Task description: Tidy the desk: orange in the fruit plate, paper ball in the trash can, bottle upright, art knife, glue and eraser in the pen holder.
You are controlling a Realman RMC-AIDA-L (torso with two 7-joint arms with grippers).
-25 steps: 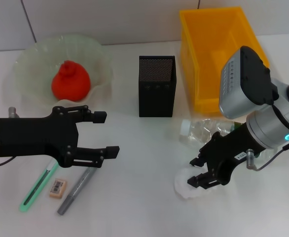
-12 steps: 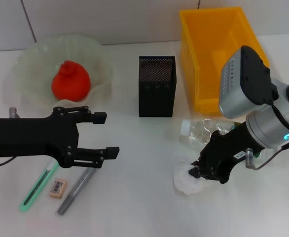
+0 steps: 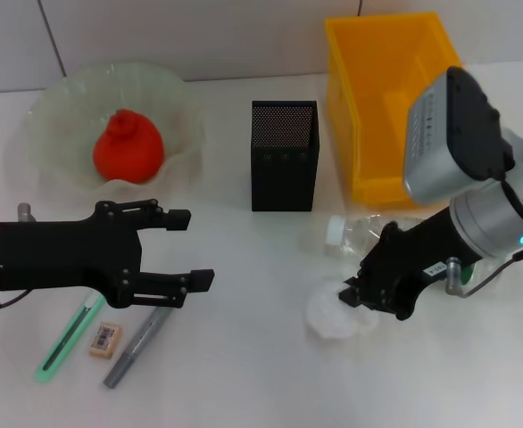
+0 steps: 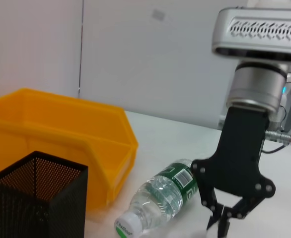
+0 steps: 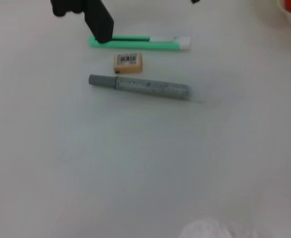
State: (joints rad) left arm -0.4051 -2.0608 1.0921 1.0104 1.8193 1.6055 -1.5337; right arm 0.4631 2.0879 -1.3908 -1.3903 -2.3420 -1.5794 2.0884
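My right gripper (image 3: 349,299) is shut on the white paper ball (image 3: 331,316), which is low over the table in front of the lying clear bottle (image 3: 367,237). The ball's edge shows in the right wrist view (image 5: 216,230). The yellow trash bin (image 3: 388,98) stands behind. The orange (image 3: 128,147) sits in the glass fruit plate (image 3: 56,107). My left gripper (image 3: 188,251) is open and empty above the green art knife (image 3: 65,337), the eraser (image 3: 105,339) and the grey glue pen (image 3: 137,343). The black mesh pen holder (image 3: 284,156) stands in the middle.
The left wrist view shows the bin (image 4: 61,131), the pen holder (image 4: 36,198), the bottle (image 4: 160,198) and my right gripper (image 4: 222,221). The right wrist view shows the knife (image 5: 140,42), eraser (image 5: 128,61) and glue pen (image 5: 140,88) side by side.
My right gripper closed on the paper ball and shifted it slightly left. My left gripper drifted a little down.
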